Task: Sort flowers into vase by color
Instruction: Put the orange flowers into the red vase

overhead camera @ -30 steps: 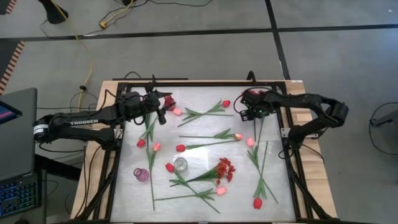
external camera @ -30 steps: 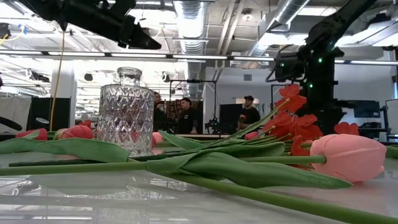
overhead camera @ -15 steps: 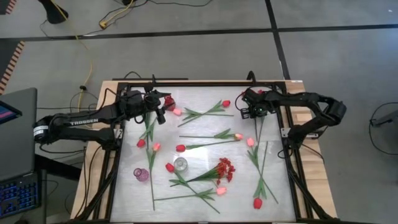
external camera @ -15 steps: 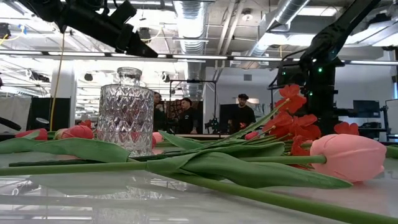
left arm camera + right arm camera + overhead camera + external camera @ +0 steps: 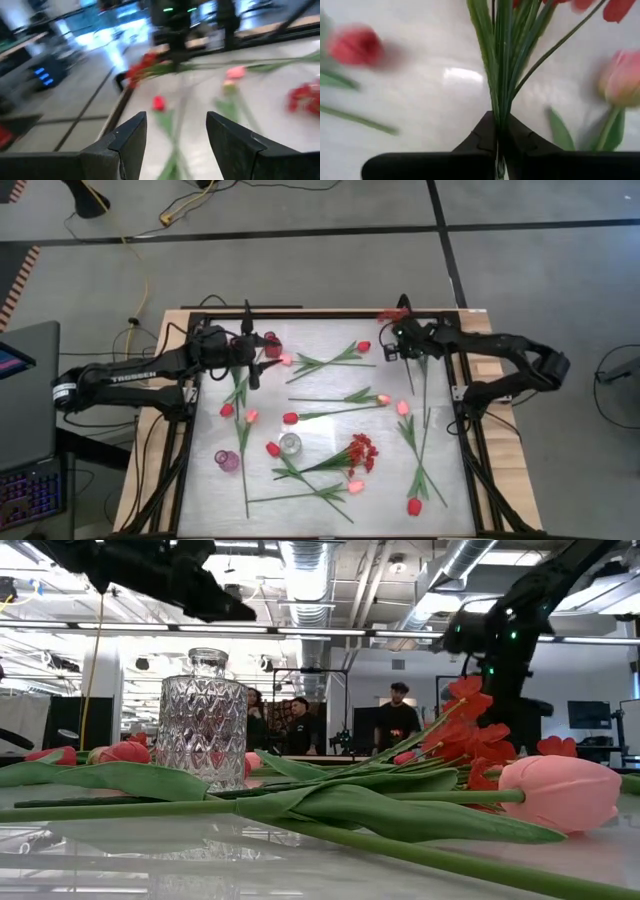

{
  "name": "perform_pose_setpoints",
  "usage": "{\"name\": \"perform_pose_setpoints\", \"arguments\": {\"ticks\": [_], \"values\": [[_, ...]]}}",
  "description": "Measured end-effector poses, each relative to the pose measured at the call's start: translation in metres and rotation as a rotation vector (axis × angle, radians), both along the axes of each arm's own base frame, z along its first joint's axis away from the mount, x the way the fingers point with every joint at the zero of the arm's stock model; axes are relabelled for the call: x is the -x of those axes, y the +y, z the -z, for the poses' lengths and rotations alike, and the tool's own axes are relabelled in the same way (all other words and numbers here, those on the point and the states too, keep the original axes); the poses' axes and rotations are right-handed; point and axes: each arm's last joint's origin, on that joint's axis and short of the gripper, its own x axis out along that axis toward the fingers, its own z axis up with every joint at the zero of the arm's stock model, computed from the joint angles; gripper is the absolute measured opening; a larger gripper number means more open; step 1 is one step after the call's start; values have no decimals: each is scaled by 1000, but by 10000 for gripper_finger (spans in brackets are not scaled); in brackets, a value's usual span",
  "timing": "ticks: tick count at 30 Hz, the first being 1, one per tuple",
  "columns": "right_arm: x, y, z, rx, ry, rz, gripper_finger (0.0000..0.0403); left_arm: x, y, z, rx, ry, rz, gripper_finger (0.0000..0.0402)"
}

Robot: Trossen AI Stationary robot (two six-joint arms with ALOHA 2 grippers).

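Red and pink tulip flowers (image 5: 330,412) lie flat across the white table. A spray of red blossoms (image 5: 360,452) lies near a clear glass vase (image 5: 290,444), with a small purple vase (image 5: 227,459) to its left. My right gripper (image 5: 400,342) at the far right is shut on another red spray, whose blossoms (image 5: 391,313) show at the table's far edge. My left gripper (image 5: 250,372) hovers open at the far left, above tulip stems, with nothing between its fingers (image 5: 131,137). My right gripper pinches the spray's bundle of thin green stems (image 5: 501,102) between its two fingers, below the blossoms (image 5: 615,7). The stems run on ahead of the fingertips, roughly in line with them. Whether the spray hangs clear of the table, I cannot tell.
A dark red thing (image 5: 270,343) stands by my left gripper. A pink tulip (image 5: 622,80) and a red tulip (image 5: 355,45) lie close to the held spray. The black frame (image 5: 300,312) borders the table. People stand in the room behind (image 5: 398,725).
My right gripper has shut on the spray's stems and gone toward the table's far edge, turning as it went; the red blossoms now show beyond it at that edge. My left gripper has turned and shifted slightly toward the near edge, still open.
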Motion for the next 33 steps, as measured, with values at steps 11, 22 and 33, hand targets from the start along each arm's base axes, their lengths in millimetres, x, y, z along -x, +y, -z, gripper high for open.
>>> {"name": "perform_pose_setpoints", "arguments": {"ticks": [11, 22, 33], "values": [[-28, 17, -81, 456, -560, -254, 40, 29, 16, 10, 80, -131, -134, 195], [-96, 47, -98, 763, -974, -493, 41, 65, 17, 10, 40, -303, -281, 195], [-191, 8, -90, 866, -999, -531, 40, 67, 19, 19, 23, -196, -381, 195]]}}
